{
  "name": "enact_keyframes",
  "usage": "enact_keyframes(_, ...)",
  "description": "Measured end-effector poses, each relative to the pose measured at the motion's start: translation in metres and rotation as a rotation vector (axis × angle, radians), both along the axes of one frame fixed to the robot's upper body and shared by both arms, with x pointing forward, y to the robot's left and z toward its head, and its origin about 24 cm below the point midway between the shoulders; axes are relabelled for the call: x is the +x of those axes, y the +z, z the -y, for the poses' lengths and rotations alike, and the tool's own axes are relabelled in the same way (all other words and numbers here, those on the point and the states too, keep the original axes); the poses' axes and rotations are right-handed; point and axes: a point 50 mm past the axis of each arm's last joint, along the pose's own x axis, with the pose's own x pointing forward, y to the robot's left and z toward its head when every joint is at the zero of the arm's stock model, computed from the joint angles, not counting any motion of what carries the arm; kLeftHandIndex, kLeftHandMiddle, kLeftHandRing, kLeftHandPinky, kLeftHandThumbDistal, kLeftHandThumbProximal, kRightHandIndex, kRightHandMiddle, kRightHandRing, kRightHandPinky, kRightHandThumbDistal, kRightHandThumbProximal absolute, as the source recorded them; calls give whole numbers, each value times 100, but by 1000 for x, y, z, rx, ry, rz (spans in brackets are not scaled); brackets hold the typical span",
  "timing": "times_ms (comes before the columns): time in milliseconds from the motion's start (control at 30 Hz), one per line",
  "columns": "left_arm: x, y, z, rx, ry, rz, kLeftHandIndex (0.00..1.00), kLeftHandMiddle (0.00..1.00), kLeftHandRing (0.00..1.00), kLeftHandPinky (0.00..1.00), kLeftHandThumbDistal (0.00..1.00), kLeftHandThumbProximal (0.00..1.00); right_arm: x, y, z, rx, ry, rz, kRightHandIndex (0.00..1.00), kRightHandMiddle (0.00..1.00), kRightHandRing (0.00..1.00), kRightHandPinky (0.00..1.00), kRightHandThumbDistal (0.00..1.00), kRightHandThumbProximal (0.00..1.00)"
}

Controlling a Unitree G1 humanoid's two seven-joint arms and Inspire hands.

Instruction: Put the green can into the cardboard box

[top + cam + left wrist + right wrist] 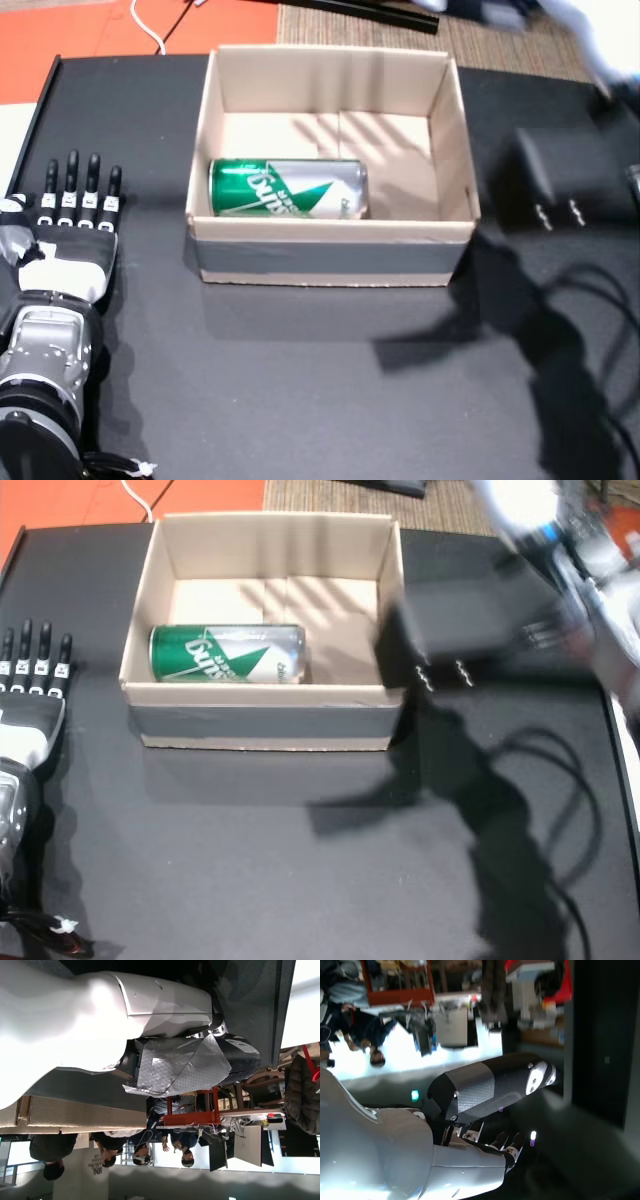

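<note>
The green can [287, 188] [226, 654] lies on its side inside the cardboard box [330, 258] [262, 726], against the near wall, in both head views. My left hand [70, 225] [30, 690] rests flat on the black table, left of the box, fingers straight and apart, holding nothing. My right hand [560, 185] [470, 630] is blurred above the table at the box's right side, holding nothing. In the right wrist view the right hand [490, 1110] shows its thumb and fingers stretched out. The left wrist view shows the left hand [190, 1060] and the box wall [75, 1112].
The black table [320, 400] ends at the left beside an orange floor [100, 25] with a white cable [150, 30]. The right arm's shadow falls across the table's right half. People stand in the background of the left wrist view [175, 1145].
</note>
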Motion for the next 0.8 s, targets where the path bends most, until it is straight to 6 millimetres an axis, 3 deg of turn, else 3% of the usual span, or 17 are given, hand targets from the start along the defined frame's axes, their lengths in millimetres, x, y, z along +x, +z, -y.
enact_keyframes(233,-2,-2,-1,20,-7,-9,72,65,70,84,0,100,-63,3,31,69,-88,141,60,67,78,84,93,50)
enact_keyframes(300,-2,-3,-1,21,-8,-11,72,65,69,83,0,100,-77,-1,39,92,-115,149,59,68,78,83,88,51)
enact_keyframes(333,-3,-3,-2,20,-7,-11,72,64,68,83,0,100,-82,-6,42,109,-122,144,56,68,78,84,90,53)
enact_keyframes(400,-3,-4,-2,20,-7,-12,72,64,68,82,0,100,-91,-18,45,144,-108,121,55,68,79,85,99,48)
enact_keyframes(467,-3,-4,-2,19,-7,-12,72,64,68,82,0,100,-98,-29,45,186,-17,66,56,68,78,88,100,54)
enact_keyframes(500,-3,-4,-2,18,-8,-11,72,64,68,82,0,100,-101,-34,46,212,45,39,55,68,77,88,90,63)
enact_keyframes(533,-3,-4,-2,17,-10,-11,72,64,68,82,0,100,-102,-40,46,226,86,21,55,67,77,89,89,67)
enact_keyframes(700,-3,-3,-5,22,-11,-9,68,61,68,83,0,100,-105,-80,44,373,151,-40,53,66,75,89,82,63)
enact_keyframes(767,-3,-3,-6,26,-9,-8,70,63,70,85,0,100,-106,-98,40,439,159,-100,57,68,78,92,90,64)
enact_keyframes(800,-4,-3,-7,26,-8,-8,69,63,70,85,0,100,-106,-108,38,469,157,-144,57,68,78,92,84,64)
